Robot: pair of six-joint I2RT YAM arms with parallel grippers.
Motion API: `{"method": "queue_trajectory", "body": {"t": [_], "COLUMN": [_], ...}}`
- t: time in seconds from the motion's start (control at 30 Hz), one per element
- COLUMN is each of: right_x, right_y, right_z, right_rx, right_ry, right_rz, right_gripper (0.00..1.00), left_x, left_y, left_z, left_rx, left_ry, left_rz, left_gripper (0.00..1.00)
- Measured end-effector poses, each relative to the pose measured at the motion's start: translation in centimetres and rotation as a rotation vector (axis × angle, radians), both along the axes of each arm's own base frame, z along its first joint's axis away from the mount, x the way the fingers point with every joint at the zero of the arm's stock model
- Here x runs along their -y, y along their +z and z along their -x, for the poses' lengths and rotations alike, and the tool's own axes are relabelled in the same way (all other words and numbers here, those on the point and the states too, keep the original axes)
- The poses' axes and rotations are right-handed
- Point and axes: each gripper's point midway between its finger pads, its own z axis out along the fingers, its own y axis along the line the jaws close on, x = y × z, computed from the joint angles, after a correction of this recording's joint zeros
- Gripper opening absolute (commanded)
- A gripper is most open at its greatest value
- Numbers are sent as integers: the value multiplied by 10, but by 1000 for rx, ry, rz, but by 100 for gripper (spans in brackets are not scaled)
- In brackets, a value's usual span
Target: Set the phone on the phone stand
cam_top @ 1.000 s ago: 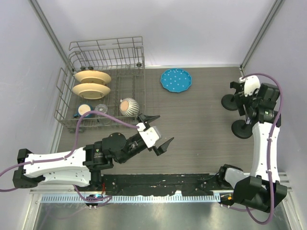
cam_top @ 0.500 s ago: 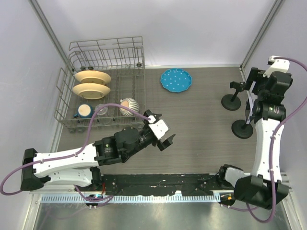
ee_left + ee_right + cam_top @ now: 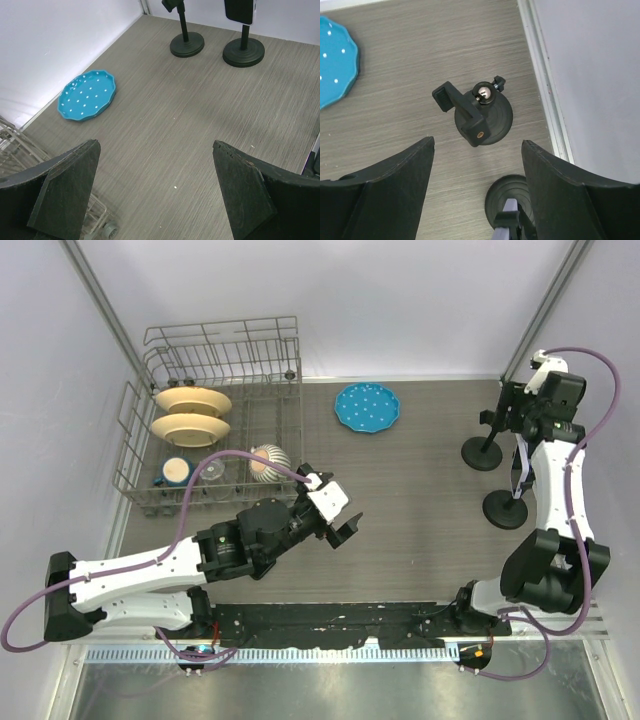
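The phone (image 3: 519, 473) stands clamped upright on the nearer black stand (image 3: 505, 509). Its dark face (image 3: 240, 10) shows in the left wrist view and its lilac edge (image 3: 509, 218) in the right wrist view. A second stand (image 3: 482, 452) with an empty clamp (image 3: 470, 114) is just behind it. My right gripper (image 3: 508, 406) (image 3: 478, 141) hovers open above the empty stand, holding nothing. My left gripper (image 3: 340, 508) (image 3: 155, 144) is wide open over the middle of the table, far from both stands.
A blue dotted plate (image 3: 367, 406) (image 3: 87, 95) lies at the back centre. A wire dish rack (image 3: 215, 420) with plates, a bowl and cups fills the back left. The metal rail (image 3: 542, 80) of the right wall runs close beside the stands.
My right gripper has drawn back from the phone on the near stand and swung over the far stand. The left arm has come down slightly and turned its wrist.
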Motion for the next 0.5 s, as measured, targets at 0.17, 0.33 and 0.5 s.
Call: {"method": "queue_trajectory", "body": {"t": [0.17, 0.33, 0.5], "right_x": [1, -4, -3], "right_y": [-21, -36, -46], "right_z": [-15, -28, -27], "right_rx": [-62, -109, -154], "right_ry": [65, 134, 158], "right_rz": [14, -4, 15], "right_gripper": [61, 57, 49], "left_x": [0, 0, 0], "left_y": [0, 0, 0], "left_z": [0, 0, 0], "left_rx": [-1, -1, 0], "left_ry": [0, -3, -3], "left_rz": [-1, -1, -2], "left_gripper": [100, 100, 100]}}
